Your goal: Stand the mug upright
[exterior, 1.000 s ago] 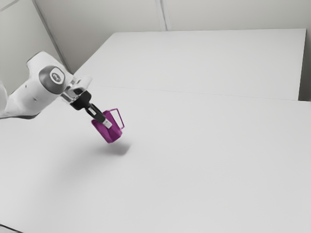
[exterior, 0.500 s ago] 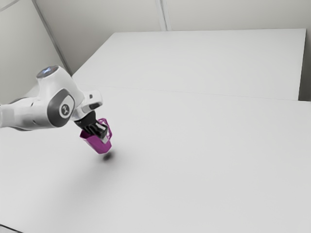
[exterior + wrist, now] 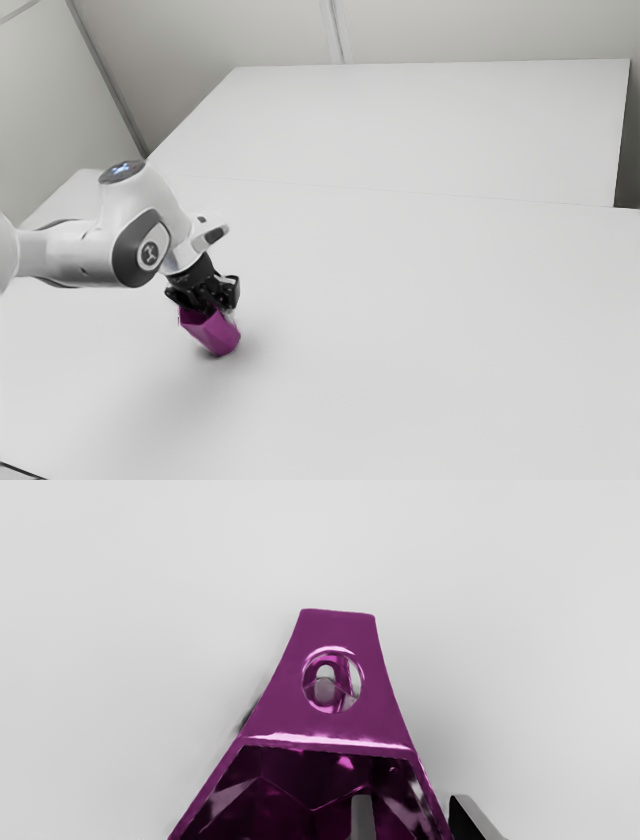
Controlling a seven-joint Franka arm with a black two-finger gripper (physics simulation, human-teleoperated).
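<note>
While the jaws pinch the tilted mug (image 3: 218, 335) by its wall (image 3: 429, 785), grip spot looks right. Probably light, stiff, slippery.

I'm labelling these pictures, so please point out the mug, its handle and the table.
Mug (image 3: 218, 336): exterior view, on the outside of its body.
Handle (image 3: 336, 631): wrist view, on the flat purple face beside its round hole.
Table (image 3: 440, 320): exterior view, on its bare top.
</note>
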